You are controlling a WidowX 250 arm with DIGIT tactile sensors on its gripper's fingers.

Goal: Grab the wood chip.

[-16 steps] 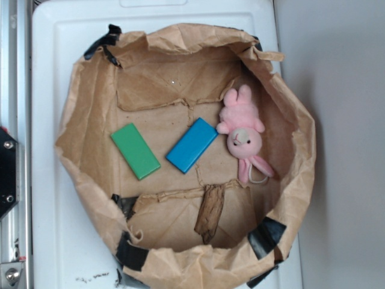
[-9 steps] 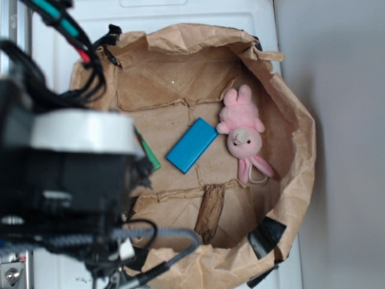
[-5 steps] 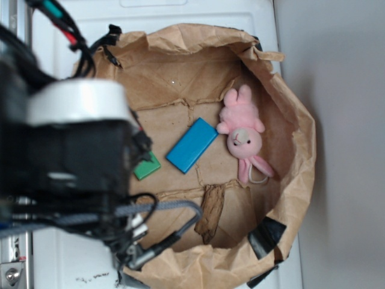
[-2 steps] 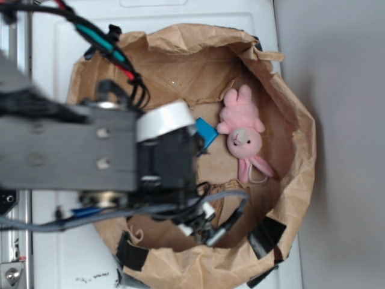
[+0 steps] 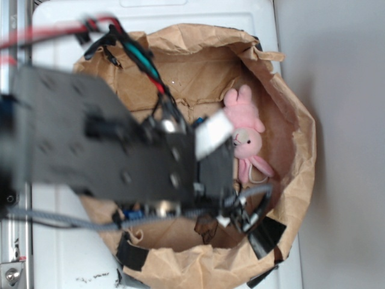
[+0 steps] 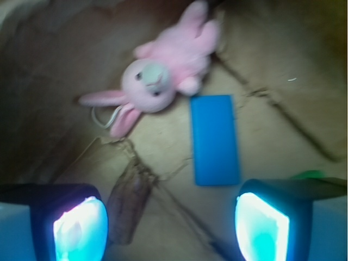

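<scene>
Blue-lit fingers (image 6: pixel 80 227) of the gripper (image 6: pixel 171 225) stand wide apart, holding nothing. Just beside the left finger lies the chip (image 6: pixel 129 201), untouched, on the bag (image 6: pixel 272 136) floor. Farther off are a blue block (image 6: pixel 215 139) and, left of it, a pink bunny (image 6: pixel 163 70).

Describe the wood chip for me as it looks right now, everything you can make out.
The wood chip is a dark brown, elongated, bark-like piece with grainy streaks and a ragged upper end, blurred in the wrist view. It lies flat on the creased floor of the paper bag, lengthwise and slightly tilted, below the pink bunny and left of the blue block, touching neither. It sits near the left finger of the open gripper, not held. In the exterior view the arm hides all but its dark lower end.
</scene>
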